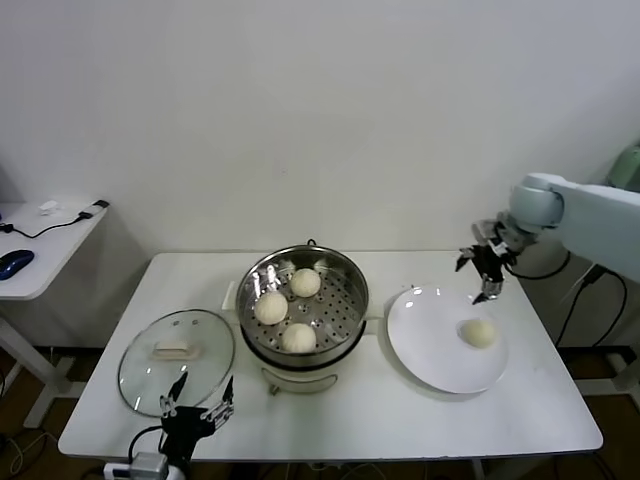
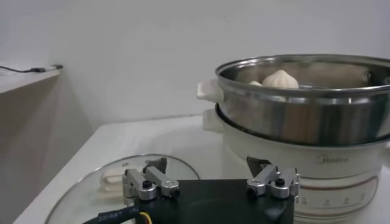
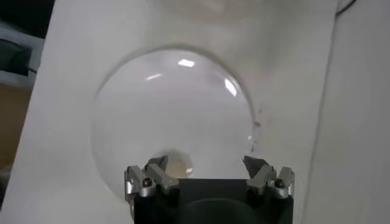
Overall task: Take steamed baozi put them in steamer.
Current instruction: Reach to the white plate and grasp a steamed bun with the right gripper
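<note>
Right gripper [image 1: 487,272], dark metal fingers spread wide and holding nothing, hangs above the far rim of the flat, glossy round white plate [image 1: 430,350], where one smooth cream-white dough bun [image 1: 479,333] sits. Three more domed buns [image 1: 271,307] rest on the perforated tray of the shiny round stainless-steel steamer [image 1: 350,320]. Left gripper [image 1: 199,400] waits wide open beside the round glass lid [image 1: 140,370].

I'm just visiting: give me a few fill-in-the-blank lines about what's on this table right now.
1. The shiny round steel steamer holds ___ pale round buns.
2. One bun remains on the flat white ___.
3. The round glass lid lies on the steamer's ___ side.
4. The right pincer hovers open, holding ___.

Missing: three; plate; left; nothing
</note>
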